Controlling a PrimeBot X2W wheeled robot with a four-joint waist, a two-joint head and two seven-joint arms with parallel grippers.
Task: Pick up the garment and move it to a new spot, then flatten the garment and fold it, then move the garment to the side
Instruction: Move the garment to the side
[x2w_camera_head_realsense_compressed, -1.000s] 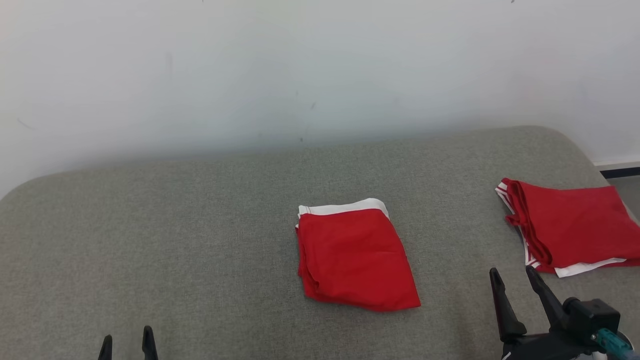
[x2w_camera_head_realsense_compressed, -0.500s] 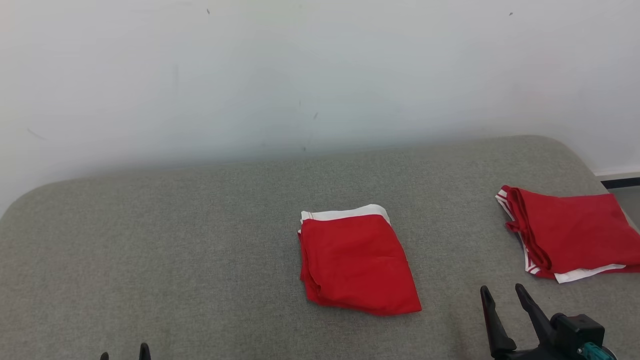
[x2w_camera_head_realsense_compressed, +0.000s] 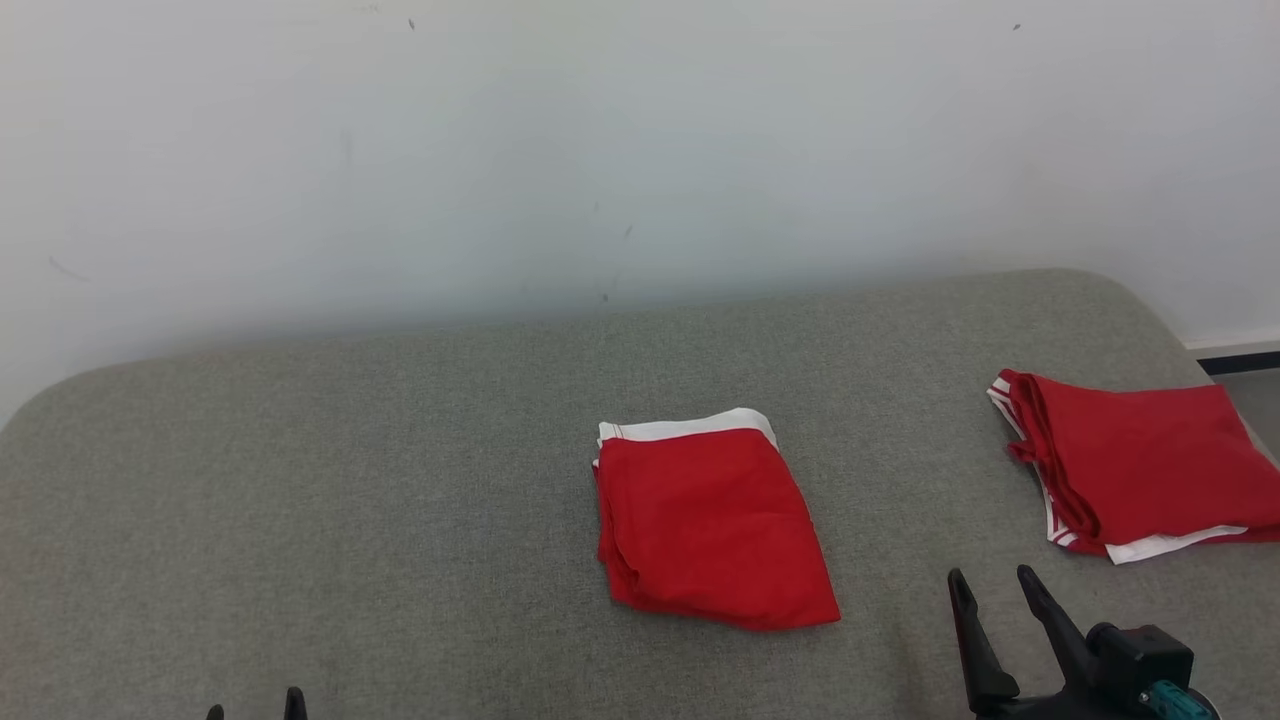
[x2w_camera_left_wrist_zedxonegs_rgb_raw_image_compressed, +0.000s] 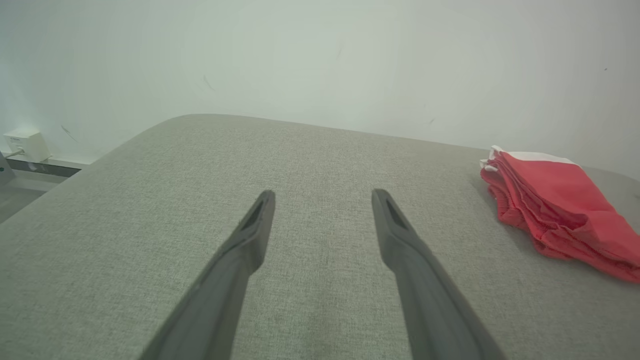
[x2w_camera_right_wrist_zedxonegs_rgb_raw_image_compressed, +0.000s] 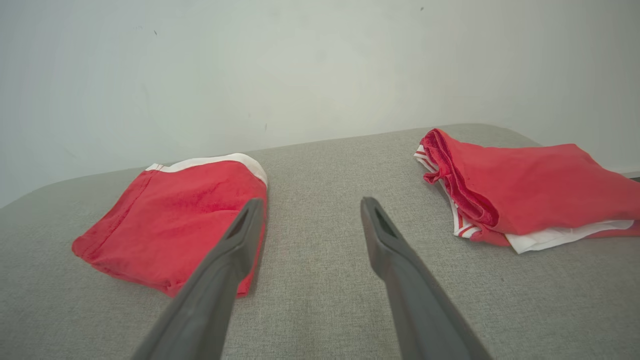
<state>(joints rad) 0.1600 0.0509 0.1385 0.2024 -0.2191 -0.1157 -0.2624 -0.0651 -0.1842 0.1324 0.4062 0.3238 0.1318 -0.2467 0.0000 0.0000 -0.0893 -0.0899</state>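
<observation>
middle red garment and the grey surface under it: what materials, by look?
The middle garment looks like thin soft cloth, matte red, perhaps cotton or a blend: it creases softly and its folded layers lie limp. Its white band is possibly a waistband. The grey surface looks like coarse woven upholstery, matte, with visible weave grain; its rounded corners suggest padding.

The worktop (x2w_camera_head_realsense_compressed: 400, 480) runs left to right in front of the wall (x2w_camera_head_realsense_compressed: 600, 150). The garment (x2w_camera_head_realsense_compressed: 710, 525) lies on it near the middle. A second garment (x2w_camera_head_realsense_compressed: 1140, 460) lies well apart to the right, by the worktop's right end and slightly farther back. The left tool (x2w_camera_head_realsense_compressed: 253, 704) is at the near edge, well left of the garment, over bare worktop. The right tool (x2w_camera_head_realsense_compressed: 990, 575) is at the near edge, between the two garments and in front of both, touching neither. A box (x2w_camera_left_wrist_zedxonegs_rgb_raw_image_compressed: 26, 145) sits low against the wall beyond the worktop's left end.
</observation>
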